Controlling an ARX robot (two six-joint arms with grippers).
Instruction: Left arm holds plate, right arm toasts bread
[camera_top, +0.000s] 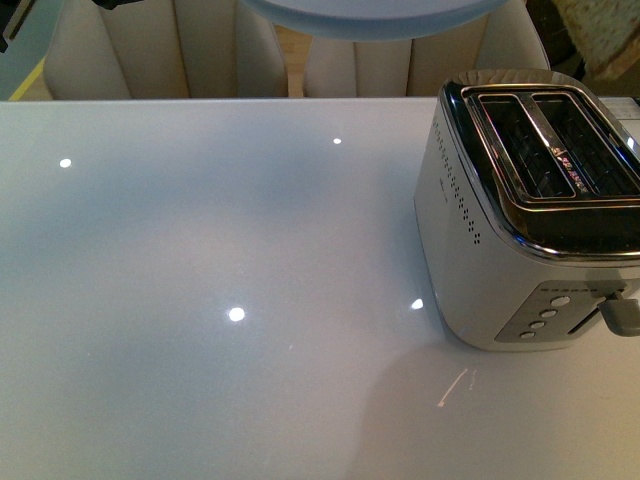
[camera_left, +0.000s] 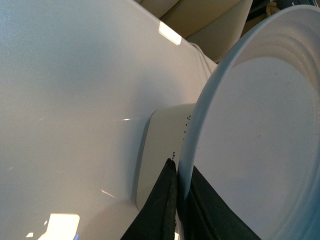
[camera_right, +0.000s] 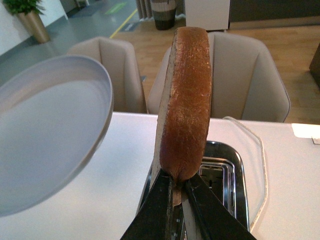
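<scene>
My left gripper is shut on the rim of the pale blue-grey plate and holds it up in the air. The plate's edge shows at the top of the front view, and its underside shows in the right wrist view. My right gripper is shut on the bread, a brown-crusted slice held edge-on and upright above the toaster's slots. The silver toaster stands at the right of the white table; both slots look empty. Parts of my left arm show at the top left of the front view.
The toaster's lever sticks out at its front right. A white cable runs behind the toaster. Beige chairs stand along the table's far edge. Bright light spots reflect on the tabletop.
</scene>
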